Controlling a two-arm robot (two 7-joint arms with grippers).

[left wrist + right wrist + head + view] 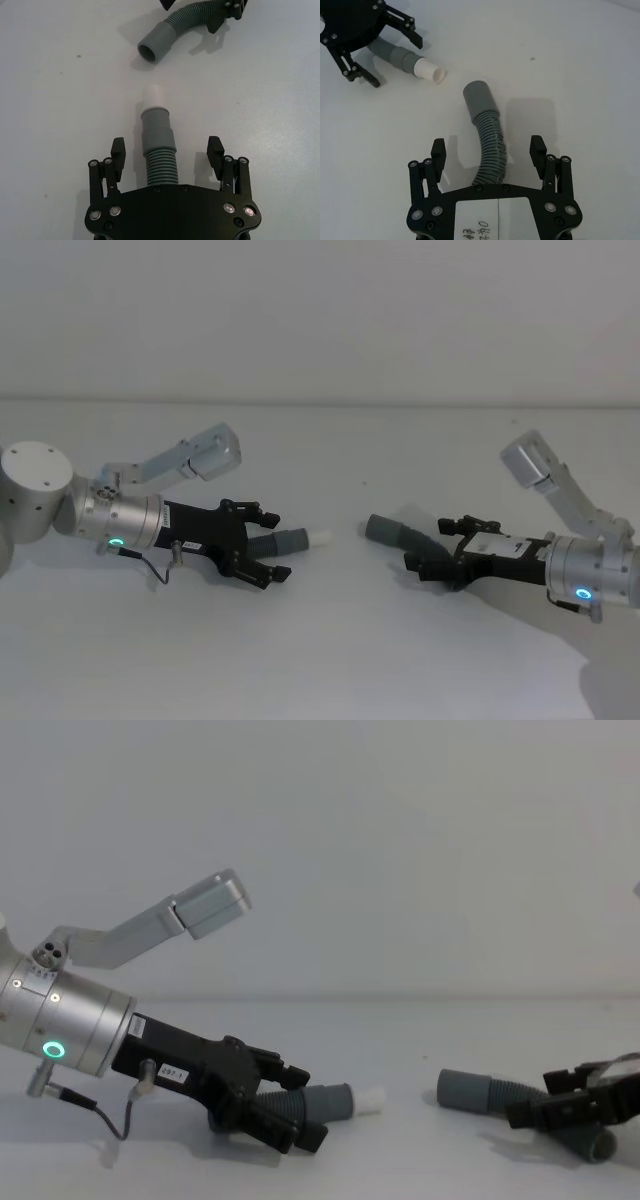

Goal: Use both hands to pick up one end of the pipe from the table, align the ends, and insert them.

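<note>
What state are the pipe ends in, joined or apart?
Apart: table shows between white plug tip and sleeve; left gripper, right gripper both open.

Bright, even, diffuse light from overhead. White tabletop [320, 650] evenly lit. Soft grey shadows beneath my left gripper [272, 543] and right gripper [428, 548], darkest at head view's lower right corner. Wrist ring lights [116, 542] glow.

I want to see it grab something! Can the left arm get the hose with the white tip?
Probably yes. The left gripper has its open fingers on either side of the short corrugated hose, nothing in between. Closing should catch it. The right gripper straddles the curved hose.
</note>
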